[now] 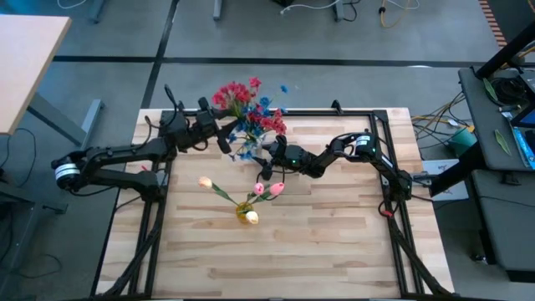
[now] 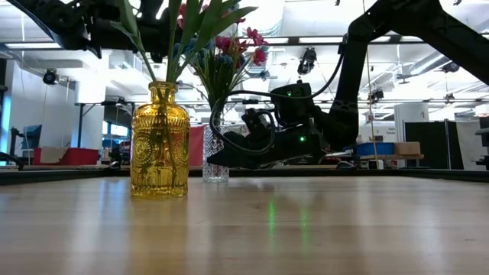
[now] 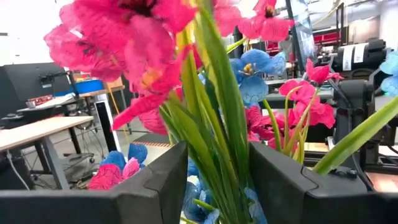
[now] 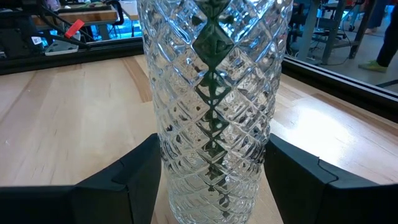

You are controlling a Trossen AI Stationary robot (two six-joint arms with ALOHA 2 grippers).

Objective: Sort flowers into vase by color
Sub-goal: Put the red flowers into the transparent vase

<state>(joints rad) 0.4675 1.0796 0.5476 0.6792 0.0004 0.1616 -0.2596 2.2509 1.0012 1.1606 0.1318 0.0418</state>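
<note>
A clear cut-glass vase (image 4: pixel 214 93) stands on the wooden table at its far middle and shows in the low view too (image 2: pixel 215 164). A mixed bunch of red and blue flowers (image 1: pixel 245 104) sticks up out of it. My right gripper (image 4: pixel 211 180) comes in from the table's right, shut on the vase. My left gripper (image 3: pixel 217 180) reaches in from the left at stem height, closing on the bunch's green stems. Nearer, a yellow glass vase (image 2: pixel 159 141) holds pink and cream tulips (image 1: pixel 266 190). My left gripper has the green stems and leaves (image 3: pixel 214 149) of the red and blue bunch between its two closing fingers, just below the blossoms. It comes in about level from the table's left. The stems stand upright, their lower ends in the clear vase. My right gripper holds the clear vase by its lower body (image 4: pixel 211 162), one finger (image 4: pixel 134 180) on each side of the wall. The fingers come in level from the table's right. The vase stands upright with its base on the table.
A black frame rail (image 1: pixel 359 111) runs along the table's far edge and down both sides. The near half of the wooden top (image 1: pixel 276 259) lies bare. The yellow vase stands close in front of the clear one.
</note>
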